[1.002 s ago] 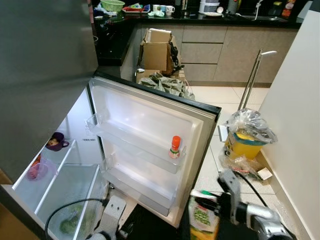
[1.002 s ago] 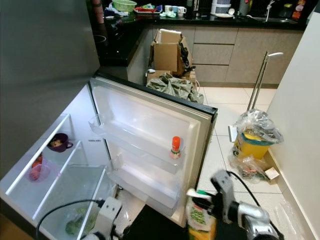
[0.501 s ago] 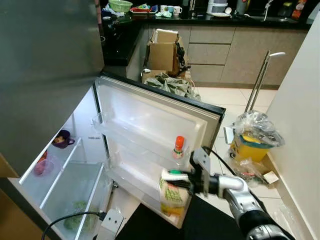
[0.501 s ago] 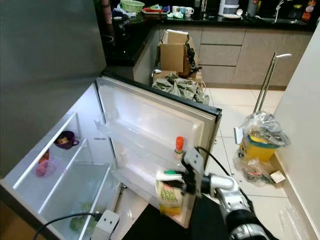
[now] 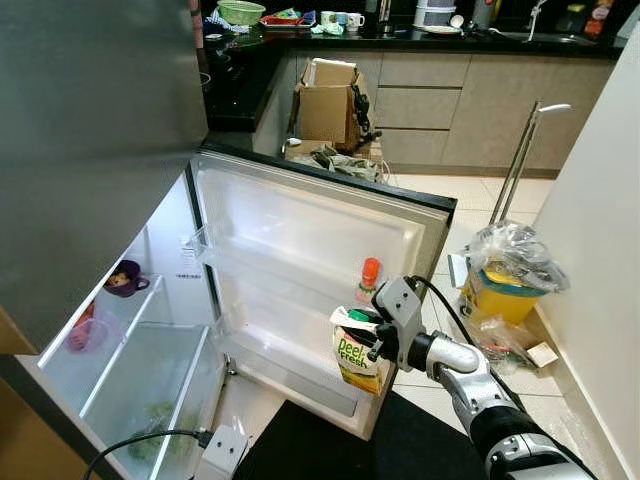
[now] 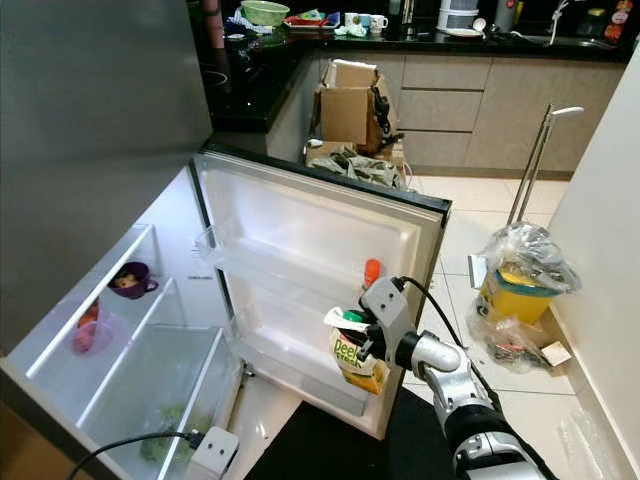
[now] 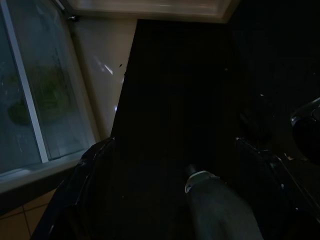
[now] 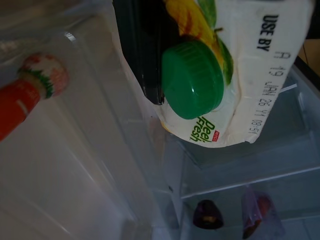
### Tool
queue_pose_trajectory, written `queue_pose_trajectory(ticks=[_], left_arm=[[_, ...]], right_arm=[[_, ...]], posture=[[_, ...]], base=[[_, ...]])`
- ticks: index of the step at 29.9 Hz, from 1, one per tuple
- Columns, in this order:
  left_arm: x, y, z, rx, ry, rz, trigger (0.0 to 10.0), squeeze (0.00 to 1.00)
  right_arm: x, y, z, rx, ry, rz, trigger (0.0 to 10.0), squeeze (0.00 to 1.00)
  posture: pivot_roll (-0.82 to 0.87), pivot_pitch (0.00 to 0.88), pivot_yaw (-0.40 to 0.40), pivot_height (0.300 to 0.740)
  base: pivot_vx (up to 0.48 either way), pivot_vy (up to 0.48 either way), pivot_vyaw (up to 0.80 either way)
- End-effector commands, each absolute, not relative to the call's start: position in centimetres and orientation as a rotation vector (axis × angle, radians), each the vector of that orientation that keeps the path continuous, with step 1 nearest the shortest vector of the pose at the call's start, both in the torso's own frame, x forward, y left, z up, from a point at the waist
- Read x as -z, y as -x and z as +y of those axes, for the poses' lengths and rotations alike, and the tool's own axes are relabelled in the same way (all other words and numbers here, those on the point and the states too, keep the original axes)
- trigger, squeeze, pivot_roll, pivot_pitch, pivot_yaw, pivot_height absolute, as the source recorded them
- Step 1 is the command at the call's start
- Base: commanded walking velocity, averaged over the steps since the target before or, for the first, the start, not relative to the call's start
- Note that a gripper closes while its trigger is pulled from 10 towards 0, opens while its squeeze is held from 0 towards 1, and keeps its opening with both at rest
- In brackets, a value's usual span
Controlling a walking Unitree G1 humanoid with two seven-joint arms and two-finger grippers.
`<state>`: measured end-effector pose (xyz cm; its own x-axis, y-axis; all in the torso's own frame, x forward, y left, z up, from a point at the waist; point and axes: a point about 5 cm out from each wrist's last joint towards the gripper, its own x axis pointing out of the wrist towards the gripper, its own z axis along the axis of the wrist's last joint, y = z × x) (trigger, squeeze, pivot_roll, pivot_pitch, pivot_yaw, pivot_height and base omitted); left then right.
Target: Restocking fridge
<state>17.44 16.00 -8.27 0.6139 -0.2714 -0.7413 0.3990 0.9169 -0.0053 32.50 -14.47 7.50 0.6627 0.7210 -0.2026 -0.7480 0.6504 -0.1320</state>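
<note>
The right gripper [image 5: 368, 338] is clamped tight on a juice carton [image 5: 354, 352]. The carton is white and yellow with a green cap [image 8: 192, 79] on top. One black finger [image 8: 145, 60] presses on the carton right beside the cap. The carton is held up in front of the open fridge door [image 5: 310, 235], close to the door's middle shelf [image 5: 300, 305]. It is just in front of an orange bottle [image 5: 369, 277] that stands on that shelf, near the door's outer edge.

The left gripper [image 7: 175, 165] hangs low in the dark over a black mat [image 5: 420, 450] on the floor, below the fridge door. Its fingers [image 7: 95, 170] are spread wide apart with nothing between them.

On the hinge side of the fridge door, inside the fridge, a purple cup [image 5: 122, 279] sits on a glass shelf. A pink bowl [image 5: 80, 333] is on the shelf too, nearer to the robot than the cup. Something green [image 5: 150, 450] lies in the clear drawer below them.

Past the outer edge of the fridge door, a yellow bin with a plastic bag [image 5: 500, 270] stands on the tile floor by the white wall. Behind the fridge door are crumpled green bags [image 5: 345, 160] and an open cardboard box [image 5: 325, 100]. Farthest back is a dark kitchen counter [image 5: 400, 35] with a green basket [image 5: 240, 12] and cups on it.
</note>
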Motion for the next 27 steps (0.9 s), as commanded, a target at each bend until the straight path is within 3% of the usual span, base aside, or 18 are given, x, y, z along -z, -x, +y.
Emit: queue_pose_trajectory(ticks=[1,8,10,17,22,27], left_arm=[[8.2,-17.6,16.3,0.384,-0.175,0.827,10.0,0.0],[8.2,-17.6,16.0,0.387,-0.144,0.83,10.0,0.0],[8.4,-17.4,15.9,0.379,-0.138,0.845,10.0,0.0],[8.5,-17.3,15.9,0.352,-0.126,0.867,10.0,0.0],[8.8,-16.9,15.9,0.334,-0.115,0.895,10.0,0.0],[9.2,-16.1,16.2,0.312,-0.116,0.941,10.0,0.0]], right_arm=[[-7.5,-32.2,-14.0,-0.902,0.165,0.129,10.0,0.0],[-3.4,-29.5,-15.2,-0.925,0.199,0.337,10.0,0.0],[-1.3,-28.5,-16.9,-0.791,0.232,0.449,10.0,0.0],[0.9,-27.0,-20.3,-0.522,0.276,0.575,10.0,0.0],[3.7,-23.2,-24.7,-0.166,0.27,0.747,10.0,0.0],[5.7,-19.6,-25.8,-0.056,0.22,0.852,10.0,0.0]], posture=[[-0.06,0.0,-0.022,0.74],[-0.06,0.0,-0.024,0.74],[-0.06,0.0,-0.023,0.74],[-0.06,0.0,-0.023,0.74],[-0.06,0.0,-0.024,0.74],[-0.07,0.0,-0.022,0.74]], base=[[0.0,0.0,0.0],[0.0,0.0,0.0],[0.0,0.0,0.0],[0.0,0.0,0.0],[0.0,0.0,0.0],[0.0,0.0,0.0]])
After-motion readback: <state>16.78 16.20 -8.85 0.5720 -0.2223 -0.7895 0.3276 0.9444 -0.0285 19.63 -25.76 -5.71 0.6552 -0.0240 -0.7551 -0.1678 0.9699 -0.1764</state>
